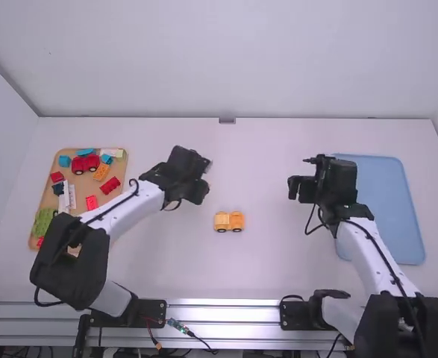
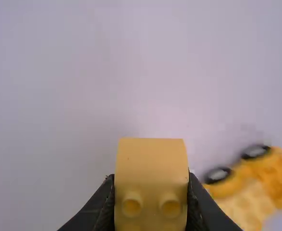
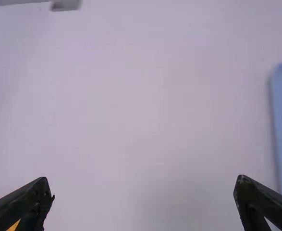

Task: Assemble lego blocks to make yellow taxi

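My left gripper (image 1: 206, 179) is over the table, up and left of the yellow-orange car (image 1: 229, 221), which stands on its wheels near the middle. In the left wrist view my left gripper (image 2: 151, 192) is shut on a yellow block (image 2: 151, 163) with studs along one side; the car (image 2: 249, 192) lies beyond it, apart from the block. My right gripper (image 1: 293, 188) is over the table to the right of the car. Its fingers stand wide apart in the right wrist view, where the right gripper (image 3: 143, 190) has nothing between them.
A wooden tray (image 1: 33, 216) at the left holds several red, blue, green, orange and white blocks. At the right lies a blue tray (image 1: 390, 212), partly behind the right arm. Bare table (image 1: 256, 156) extends between the grippers.
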